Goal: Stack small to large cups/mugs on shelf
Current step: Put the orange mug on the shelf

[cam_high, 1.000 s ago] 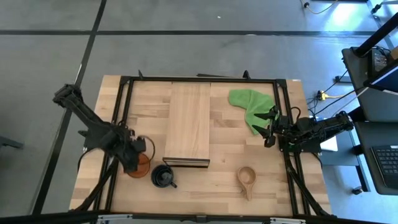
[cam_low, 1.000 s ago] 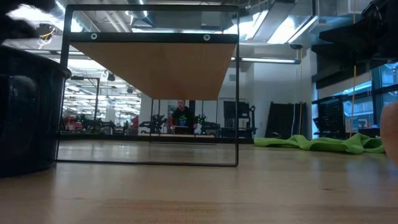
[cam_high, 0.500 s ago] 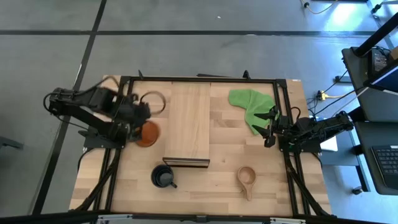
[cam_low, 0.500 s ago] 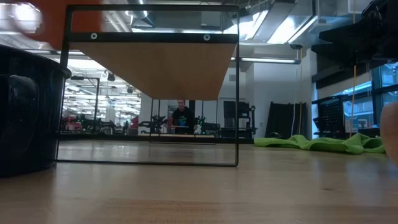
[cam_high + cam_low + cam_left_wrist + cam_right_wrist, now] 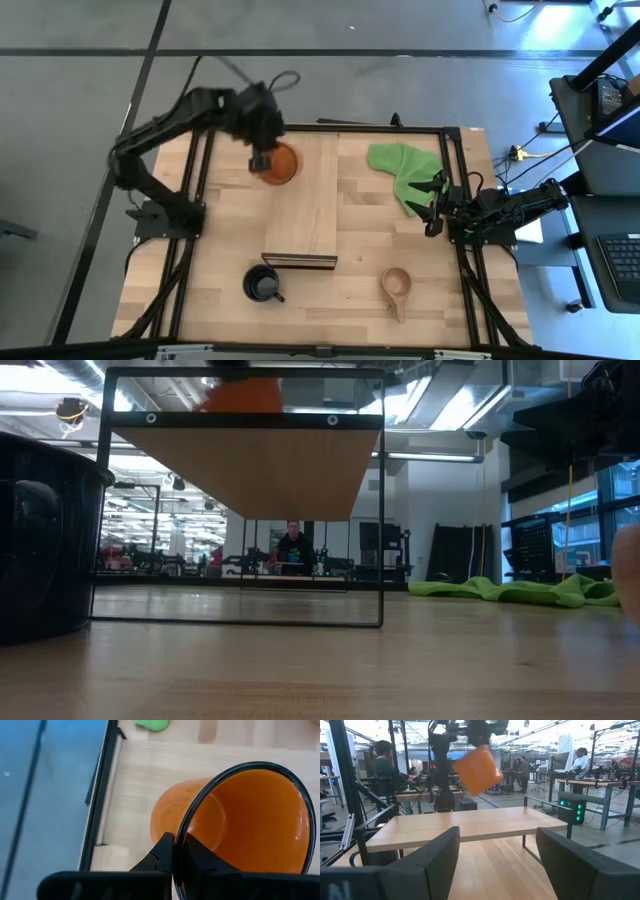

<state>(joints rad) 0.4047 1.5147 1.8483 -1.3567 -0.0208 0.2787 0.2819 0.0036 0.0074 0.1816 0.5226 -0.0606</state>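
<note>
My left gripper [image 5: 265,155] is shut on the bright orange mug [image 5: 280,163], held in the air over the far left corner of the shelf, a pale wood plank [image 5: 303,200]. The mug also shows in the low view [image 5: 243,395] and in the right wrist view [image 5: 476,770], above the plank's top. The dark mug [image 5: 262,283] and the shallow wooden cup [image 5: 397,286] stand on the table near its front edge. My right gripper [image 5: 435,205] is open and empty at the table's right side, beside the green cloth. My left gripper pinches the orange mug's rim [image 5: 176,827], one finger [image 5: 197,855] inside the mug and one [image 5: 162,854] outside against its wall. The mug is lifted clear above the shelf, mouth up and tilted [image 5: 476,770].
A green cloth [image 5: 400,168] lies at the table's far right, next to the shelf. A black frame [image 5: 200,200] runs round the table. People and desks show in the room behind [image 5: 382,755].
My left gripper has lifted the orange mug from the table's near left, beside the dark mug, and carried it up, toward the far edge and to the right, over the shelf's far left corner. The mug is now clear of the table.
</note>
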